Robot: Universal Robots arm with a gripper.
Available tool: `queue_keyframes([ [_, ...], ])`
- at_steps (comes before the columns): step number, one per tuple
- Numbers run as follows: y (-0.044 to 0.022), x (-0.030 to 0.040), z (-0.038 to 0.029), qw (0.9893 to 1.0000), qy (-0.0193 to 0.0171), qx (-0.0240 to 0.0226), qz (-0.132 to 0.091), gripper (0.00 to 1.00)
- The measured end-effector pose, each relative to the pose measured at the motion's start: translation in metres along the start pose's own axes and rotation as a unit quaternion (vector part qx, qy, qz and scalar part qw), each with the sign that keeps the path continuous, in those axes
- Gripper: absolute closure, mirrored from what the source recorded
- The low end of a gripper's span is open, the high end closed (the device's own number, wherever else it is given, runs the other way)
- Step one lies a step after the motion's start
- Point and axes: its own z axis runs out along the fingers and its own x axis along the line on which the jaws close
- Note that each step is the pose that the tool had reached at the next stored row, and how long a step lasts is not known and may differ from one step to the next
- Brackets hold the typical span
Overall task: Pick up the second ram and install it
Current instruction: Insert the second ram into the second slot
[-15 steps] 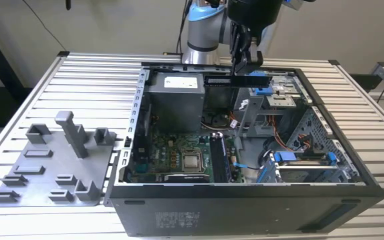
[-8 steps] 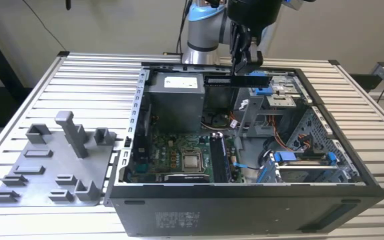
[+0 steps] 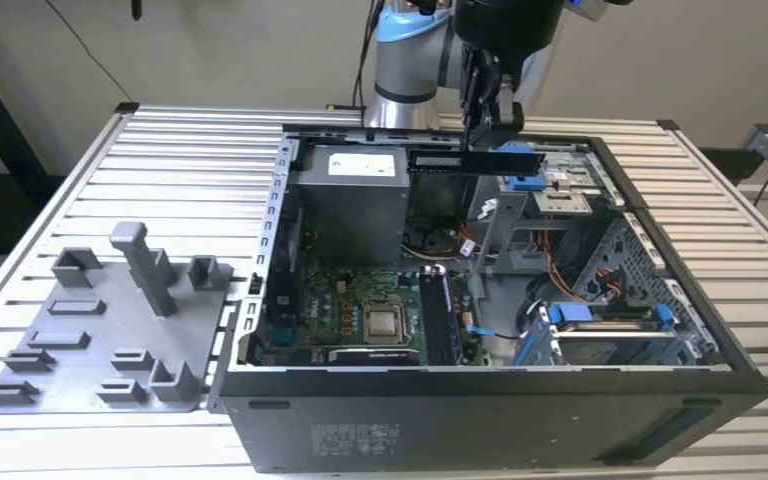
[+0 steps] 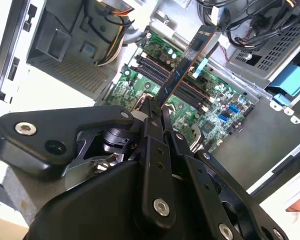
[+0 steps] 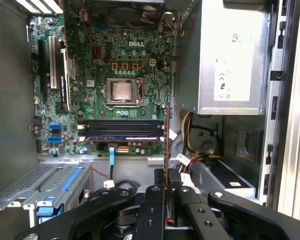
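My gripper hangs over the back of the open computer case, shut on the second ram. The ram is a thin dark stick, held level above the case. In the second wrist view it juts out from between the fingertips toward the motherboard. In the first wrist view I see it edge-on above my gripper. The memory slots lie below on the green motherboard, apart from the held stick. One slot seems to hold a stick.
A grey power supply stands in the case beside the held stick. Cables and a drive cage with blue clips crowd the other side. A grey fixture plate with blocks and posts lies at the exterior view's left.
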Motion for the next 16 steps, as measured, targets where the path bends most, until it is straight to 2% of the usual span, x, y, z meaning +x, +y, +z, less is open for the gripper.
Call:
queue_keyframes([
  [3, 0.0, 0.0, 0.0001, 0.9998, 0.0006, 0.0006, 0.018, 0.86],
  [5, 0.0001, 0.0, 0.0003, 0.9996, 0.0011, -0.0008, 0.029, 0.86],
  [9, 0.0, 0.0001, 0.0004, 0.9992, 0.0022, -0.01, 0.04, 0.86],
  [12, 0.0001, 0.0003, 0.0008, 0.9988, 0.0023, -0.0101, 0.048, 0.86],
  [16, 0.0, 0.0011, 0.0013, 0.9975, 0.0027, -0.0085, 0.07, 0.86],
])
